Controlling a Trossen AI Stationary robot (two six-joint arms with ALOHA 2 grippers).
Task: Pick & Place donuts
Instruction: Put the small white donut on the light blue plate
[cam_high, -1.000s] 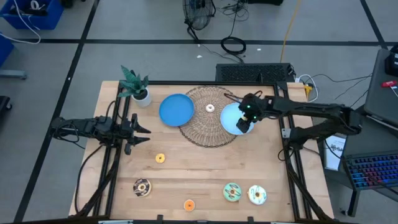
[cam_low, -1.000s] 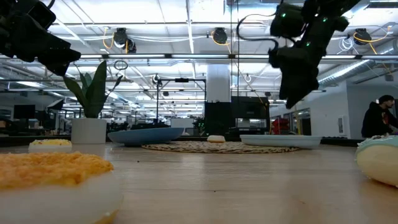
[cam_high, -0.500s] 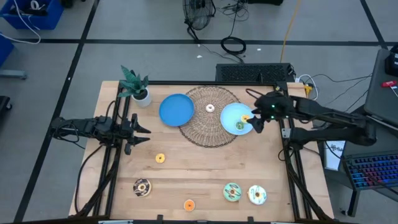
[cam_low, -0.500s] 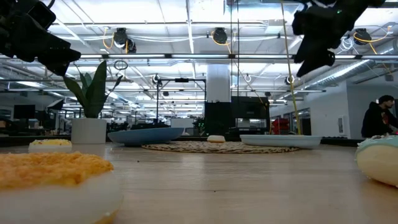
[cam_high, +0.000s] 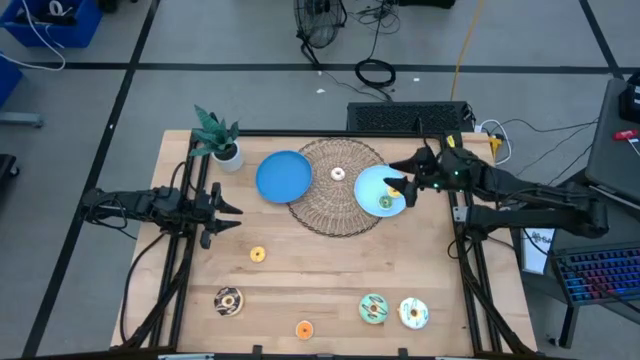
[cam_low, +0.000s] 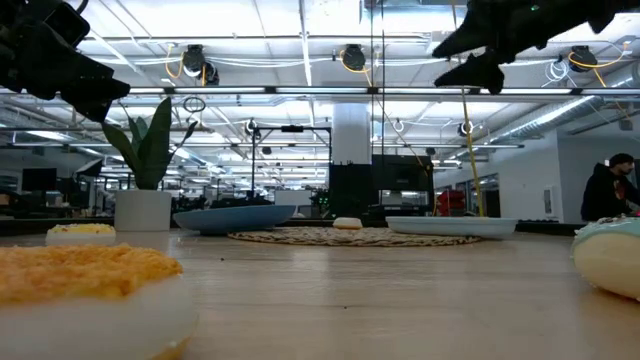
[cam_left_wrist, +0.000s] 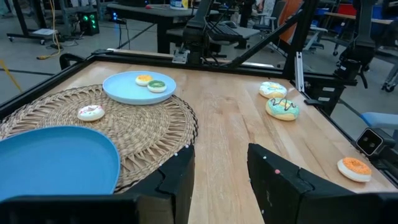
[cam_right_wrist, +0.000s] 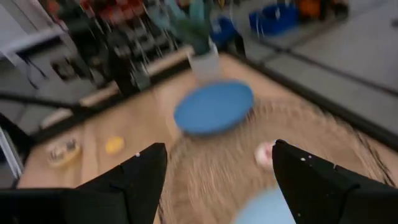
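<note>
Setting: robotics lab in a large open-plan industrial hall. Evidence: wooden worktop (cam_high: 330, 280) on a black metal frame, standing on grey floor marked with dark tape lines; loose cables (cam_high: 375, 72) on the floor; keyboard (cam_high: 600, 272) beside the worktop. Low view: exposed ceiling with strip lights (cam_low: 250, 25), rows of workstations, one person (cam_low: 610, 190) at far side.

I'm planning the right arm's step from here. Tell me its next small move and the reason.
Probably draw the right gripper back a little and level it into a rest pose at the right side. It hangs open and empty over the right blue plate, where a green donut and an orange one already lie. The left gripper waits open at the left side.
</note>
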